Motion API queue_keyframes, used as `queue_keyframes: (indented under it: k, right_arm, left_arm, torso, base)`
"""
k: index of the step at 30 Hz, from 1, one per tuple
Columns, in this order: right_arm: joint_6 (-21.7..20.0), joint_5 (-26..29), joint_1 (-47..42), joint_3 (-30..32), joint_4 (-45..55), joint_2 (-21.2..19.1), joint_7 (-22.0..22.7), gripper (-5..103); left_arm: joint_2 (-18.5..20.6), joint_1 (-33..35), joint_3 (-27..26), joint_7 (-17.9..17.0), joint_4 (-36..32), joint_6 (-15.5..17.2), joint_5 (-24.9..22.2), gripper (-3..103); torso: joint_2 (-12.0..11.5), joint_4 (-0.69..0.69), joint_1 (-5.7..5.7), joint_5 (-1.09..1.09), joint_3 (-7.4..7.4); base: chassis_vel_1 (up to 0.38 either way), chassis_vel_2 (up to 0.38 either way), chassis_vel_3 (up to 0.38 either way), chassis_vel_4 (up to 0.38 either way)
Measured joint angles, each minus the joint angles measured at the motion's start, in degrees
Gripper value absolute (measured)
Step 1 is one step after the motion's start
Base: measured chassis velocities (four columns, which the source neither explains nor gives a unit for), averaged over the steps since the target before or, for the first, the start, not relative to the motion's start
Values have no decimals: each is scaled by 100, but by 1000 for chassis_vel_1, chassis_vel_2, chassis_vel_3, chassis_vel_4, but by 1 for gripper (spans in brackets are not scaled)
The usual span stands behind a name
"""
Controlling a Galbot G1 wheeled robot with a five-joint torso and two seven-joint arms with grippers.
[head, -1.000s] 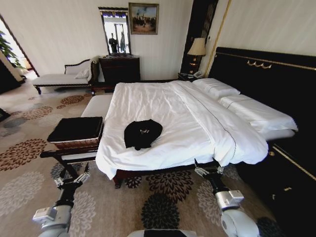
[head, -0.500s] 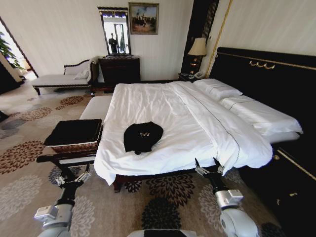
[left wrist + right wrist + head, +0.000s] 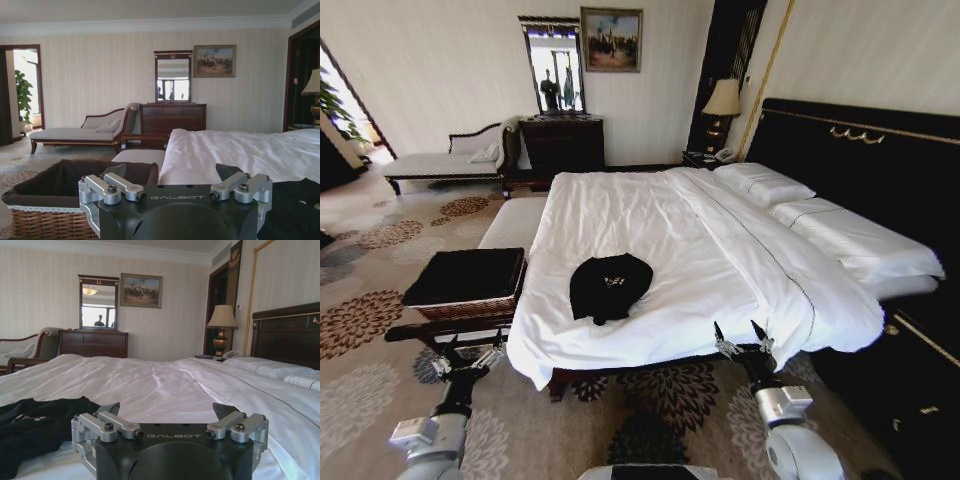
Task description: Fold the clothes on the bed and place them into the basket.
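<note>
- At the near edge of the bed point(image 3: 650, 230), both arms reach forward from the robot, low and roughly level, one toward each lower corner of the mattress.
- The left gripper point(image 3: 467, 355) sits over the carpet point(image 3: 380, 400) just in front of the bench point(image 3: 510, 215), close to the basket point(image 3: 465, 285); its fingers are spread wide and hold nothing.
- In the left wrist view the left gripper point(image 3: 175, 175) points across the room, with the basket point(image 3: 45, 220) just ahead on one side and the white duvet point(image 3: 225, 155) on the other.
- The right gripper point(image 3: 741, 337) is at the near edge of the mattress, near the hanging duvet corner; its two dark fingertips point(image 3: 719, 331) stand well apart, empty.
- In the right wrist view the right gripper point(image 3: 167, 412) hovers just above the duvet, aimed across the bed toward the dresser point(image 3: 93, 343) and lamp point(image 3: 222, 327).
- The black T-shirt point(image 3: 608, 287) lies crumpled on the duvet near the bed's near edge, between the two grippers and apart from both; it shows dark beside the right gripper's body point(image 3: 35, 427).
- The basket stands on the bench beside the bed, black fabric lining its top.
- "GALBOT" is printed on each gripper body; the white marks on the T-shirt's chest are too small to read.
</note>
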Motion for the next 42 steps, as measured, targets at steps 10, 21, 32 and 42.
queue_keyframes:
  k: [10,21,32,42]
  right_arm:
    - [0,-17,8,-17,-7,48,-7,100]
    - [-20,-21,11,-19,-28,37,-39,100]
    - [-59,-65,-34,-73,-3,55,-51,100]
    - [-24,-154,-71,-107,-28,70,-3,100]
  left_arm:
    - [36,14,7,1,32,0,-14,100]
    - [-10,-2,31,0,36,7,12,100]
    - [-12,24,15,-1,22,-2,0,100]
    - [-10,9,65,-2,25,6,-1,100]
  torso:
    - [0,-1,3,0,1]
    - [-1,0,2,0,1]
    - [0,0,-1,1,0]
    - [0,0,-1,1,0]
  base:
    - [-183,179,174,-174]
    - [-178,183,173,-184]
    - [-85,43,90,-33]
    - [-107,-81,121,84]
